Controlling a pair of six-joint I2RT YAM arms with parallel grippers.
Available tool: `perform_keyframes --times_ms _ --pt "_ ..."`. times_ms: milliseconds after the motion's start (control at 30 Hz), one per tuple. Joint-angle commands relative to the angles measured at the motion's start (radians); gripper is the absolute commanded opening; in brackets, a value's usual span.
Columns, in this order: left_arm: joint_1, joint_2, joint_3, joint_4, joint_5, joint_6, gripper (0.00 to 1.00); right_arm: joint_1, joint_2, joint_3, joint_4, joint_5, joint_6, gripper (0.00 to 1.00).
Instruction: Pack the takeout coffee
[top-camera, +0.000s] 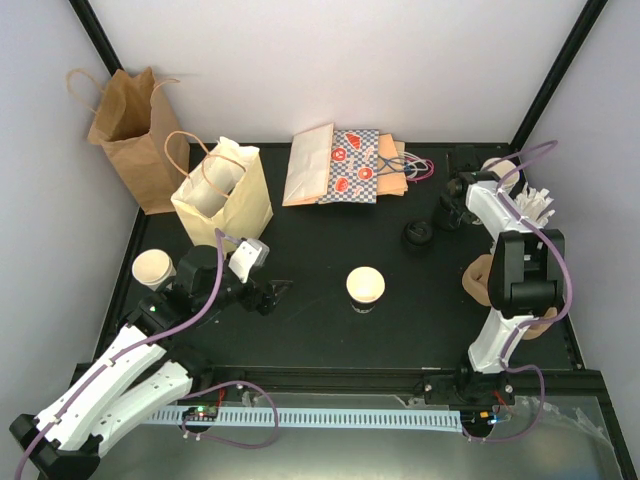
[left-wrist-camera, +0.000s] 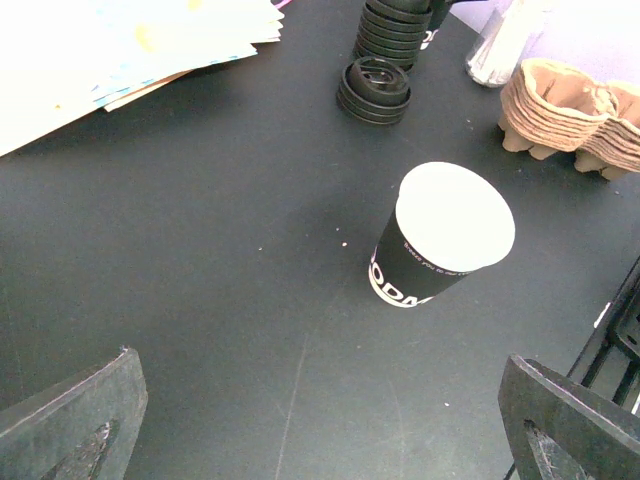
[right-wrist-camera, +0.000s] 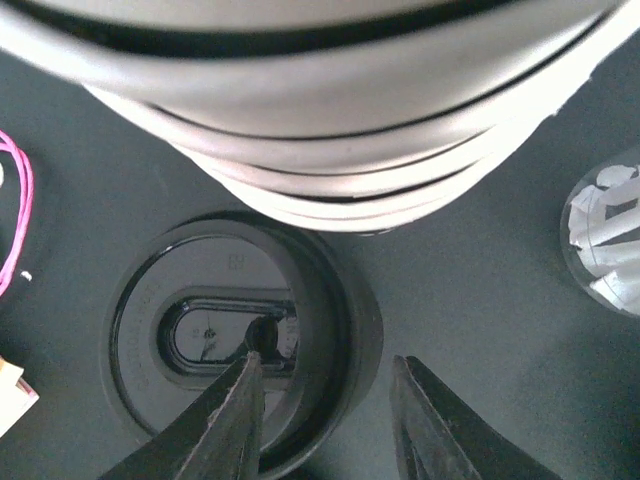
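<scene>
Far out at ten o'clock on the mat (top-camera: 300, 335): brown bag (top-camera: 125, 130), stiff kraft paper, standing open, twisted handles. Just inward at ten: cream bag (top-camera: 228, 200), upright, open-mouthed, something white inside, too unclear to name. Down at eight, beside the left arm: left cup (top-camera: 153, 268), plain white paper, tapered, rolled rim, upright, outside any bag. Next along, left gripper (top-camera: 272, 295), spread fully wide, holding nothing, pointed toward three o'clock at the centre cup (top-camera: 365, 287), well short of it. Dead centre: that cup, upright, lidless, white inside, glossy black band with white lettering, not packed. Light and narrow-footed by the look; likely to skid or tip on the smooth dark mat under a one-sided nudge from a finger. At twelve: flat bags (top-camera: 345, 165), limp printed paper, fanned in a pile. At two: black lid (right-wrist-camera: 200, 300), hard shiny plastic, round, oval recess on top. Right gripper (right-wrist-camera: 325, 380) about half closed astride its rim, one finger above the recess, the other just outside; hovering, not pinching yet. Thin rim, slick plastic: easy to squirt free or lift crooked under an off-centre squeeze. At three: trays (top-camera: 480, 280), rough moulded pulp; sticks (top-camera: 535, 205), white, in a clear holder.
</scene>
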Motion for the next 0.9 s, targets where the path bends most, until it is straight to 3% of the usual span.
perform_keyframes --times_ms 0,767,867 --pt "-0.008 -0.002 0.002 0.017 -0.008 0.014 0.99 -0.001 0.02 -0.006 0.037 0.044 0.021 0.38" --pt "-0.008 0.003 0.003 0.017 -0.007 0.016 0.99 0.005 0.019 -0.067 0.108 0.014 0.018 0.31" --pt "-0.008 0.005 0.002 0.017 -0.005 0.016 0.99 0.011 0.003 -0.073 0.109 0.014 0.016 0.22"
